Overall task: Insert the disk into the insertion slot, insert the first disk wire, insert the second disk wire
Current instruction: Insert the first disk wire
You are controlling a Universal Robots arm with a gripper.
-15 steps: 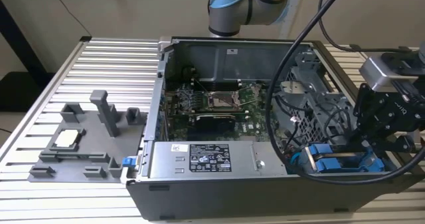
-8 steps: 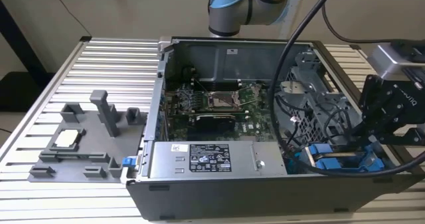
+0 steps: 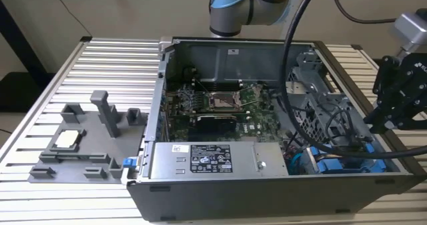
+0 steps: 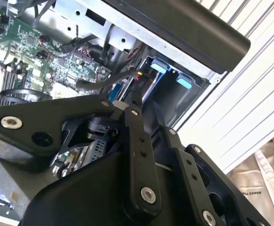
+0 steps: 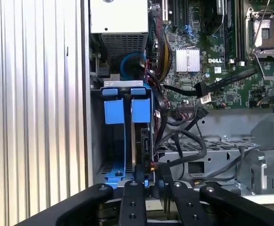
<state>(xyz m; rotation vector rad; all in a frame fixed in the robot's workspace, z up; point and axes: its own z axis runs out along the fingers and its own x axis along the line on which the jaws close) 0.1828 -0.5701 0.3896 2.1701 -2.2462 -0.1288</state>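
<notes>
Status: the disk [image 5: 141,109] is judged already seated in the insertion slot [image 5: 137,136] of the grey drive cage [image 5: 125,84], with its blue tab level with that of the empty bay just beside it. That cage sits in the near corner of the open computer case [image 3: 267,192], on the exterior view's right. Step one is therefore taken as done.

Wire steps: not confirmed. A black cable [image 5: 221,81] with a plug end is seen lying loose over the motherboard [image 5: 207,42], apart from the drive. Further dark cables are bundled close against the cage. Whether either disk wire is plugged in cannot be told, because the back edge of the disk is crowded by cabling.

Gripper [image 5: 152,175]: positioned at the cage, in line with the disk and close to it. It is part open; whether anything is gripped cannot be told.

Counts:
- blue-framed drives in the cage: one
- gripper: one
- computer case: one, side panel off
- power supply [image 3: 207,160]: one, along the near wall
- grey parts fixture [image 3: 80,145]: one, on the slatted table [image 3: 60,205], well apart on the exterior view's left
- loose cables: several, exact number not countable
</notes>
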